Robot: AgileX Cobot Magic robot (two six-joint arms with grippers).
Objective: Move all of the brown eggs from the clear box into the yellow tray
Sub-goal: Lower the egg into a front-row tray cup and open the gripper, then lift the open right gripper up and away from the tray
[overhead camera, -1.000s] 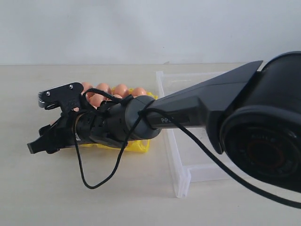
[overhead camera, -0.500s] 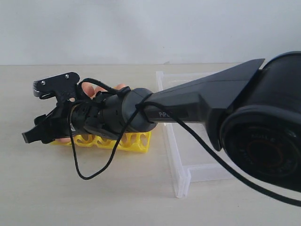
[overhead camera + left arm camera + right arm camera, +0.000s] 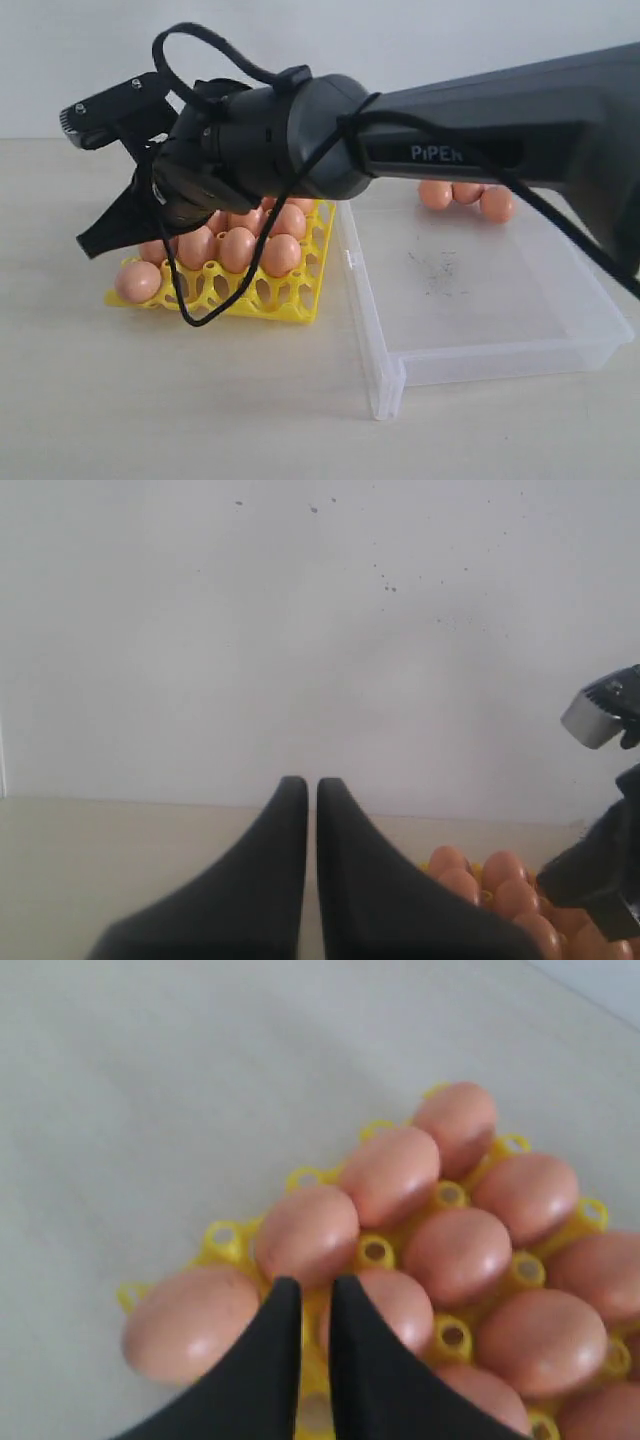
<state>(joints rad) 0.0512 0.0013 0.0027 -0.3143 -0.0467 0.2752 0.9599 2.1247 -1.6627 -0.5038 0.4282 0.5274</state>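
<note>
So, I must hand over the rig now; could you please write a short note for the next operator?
Left gripper: shut, empty, aimed at the wall.
Right gripper: shut, empty, above the yellow tray.
Done: most brown eggs sit in tray cups.
To do: three eggs lie together at the far side of the clear box. The tray's front row, as the exterior view shows it, has empty cups for them.
</note>
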